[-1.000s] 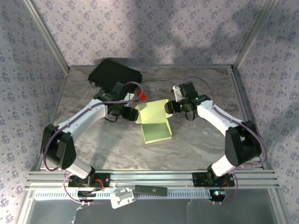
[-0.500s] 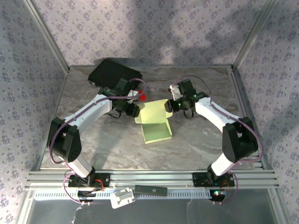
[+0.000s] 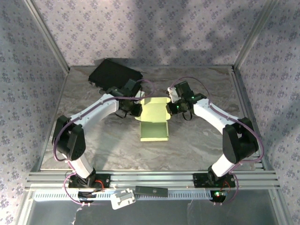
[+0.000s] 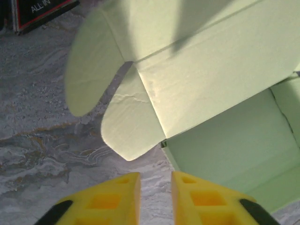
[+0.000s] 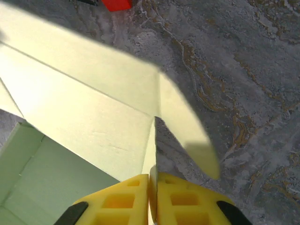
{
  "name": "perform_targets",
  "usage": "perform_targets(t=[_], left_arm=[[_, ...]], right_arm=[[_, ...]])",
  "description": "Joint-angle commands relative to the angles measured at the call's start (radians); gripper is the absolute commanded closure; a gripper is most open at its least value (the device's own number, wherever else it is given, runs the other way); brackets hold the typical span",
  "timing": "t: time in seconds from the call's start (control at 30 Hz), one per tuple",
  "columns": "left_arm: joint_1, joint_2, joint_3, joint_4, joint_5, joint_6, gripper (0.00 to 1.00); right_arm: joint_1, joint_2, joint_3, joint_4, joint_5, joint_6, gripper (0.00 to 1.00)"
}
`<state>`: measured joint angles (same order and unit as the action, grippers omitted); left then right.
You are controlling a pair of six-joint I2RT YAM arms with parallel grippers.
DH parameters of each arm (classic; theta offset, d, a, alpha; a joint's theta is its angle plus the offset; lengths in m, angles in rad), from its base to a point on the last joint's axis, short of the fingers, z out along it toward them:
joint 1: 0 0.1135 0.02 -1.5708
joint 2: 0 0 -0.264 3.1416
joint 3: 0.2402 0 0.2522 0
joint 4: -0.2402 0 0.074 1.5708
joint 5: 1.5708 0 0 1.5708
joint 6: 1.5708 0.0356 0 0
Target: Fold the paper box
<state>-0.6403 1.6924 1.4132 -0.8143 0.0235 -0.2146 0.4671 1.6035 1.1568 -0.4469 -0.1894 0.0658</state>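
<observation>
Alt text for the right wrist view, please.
Two yellow fingers pinch the edge of a pale green paper box flap, close up. Grey marbled table behind, a red object at the top edge.

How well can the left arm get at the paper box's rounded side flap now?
Probably yes: the left gripper sits just short of the paper box's flap, with only table between them.

Top camera: high above paper box [image 3: 153, 123], on its near side, facing down. Wrist cameras: close, at its left and right flanks; all share it.
</observation>
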Motion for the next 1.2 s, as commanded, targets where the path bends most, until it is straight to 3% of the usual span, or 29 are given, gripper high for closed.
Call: perform_targets(t=[0.0,0.17,0.3,0.43,0.5,0.6,0.8,1.0,1.17], left_arm=[[-0.018,0.019,0.045,-0.037,-0.07,-0.028,0.83],[-0.034,0.027,0.065,-0.023,-0.106,-0.068,0.94],[-0.04,0.018,0.077,-0.038,-0.142,-0.092,0.99],[-0.039,-0.057,0.056,-0.074,-0.199,-0.111,0.55],[-0.025,-0.114,0.015,-0.06,-0.19,-0.099,0.42],[0.061,-0.143,-0.035,-0.04,-0.068,-0.067,0.36],[0.144,-0.051,0.002,-0.019,0.228,0.049,0.33],[0.141,0.005,0.012,-0.011,0.262,0.057,0.36],[0.126,0.005,-0.017,0.038,0.245,0.017,0.51]], right_arm=[[0.033,-0.017,0.027,-0.042,0.064,0.017,0.92],[0.089,-0.02,0.067,-0.049,0.159,0.044,1.0],[0.125,-0.023,0.065,-0.036,0.245,0.078,1.0],[0.136,-0.039,0.049,-0.024,0.284,0.077,1.0],[0.132,-0.045,0.047,-0.024,0.281,0.073,1.0],[0.131,-0.047,0.05,-0.03,0.277,0.068,1.0],[0.133,-0.042,0.057,-0.026,0.267,0.074,1.0],[0.133,-0.037,0.053,-0.023,0.265,0.08,1.0],[0.131,-0.038,0.051,-0.021,0.266,0.079,1.0]])
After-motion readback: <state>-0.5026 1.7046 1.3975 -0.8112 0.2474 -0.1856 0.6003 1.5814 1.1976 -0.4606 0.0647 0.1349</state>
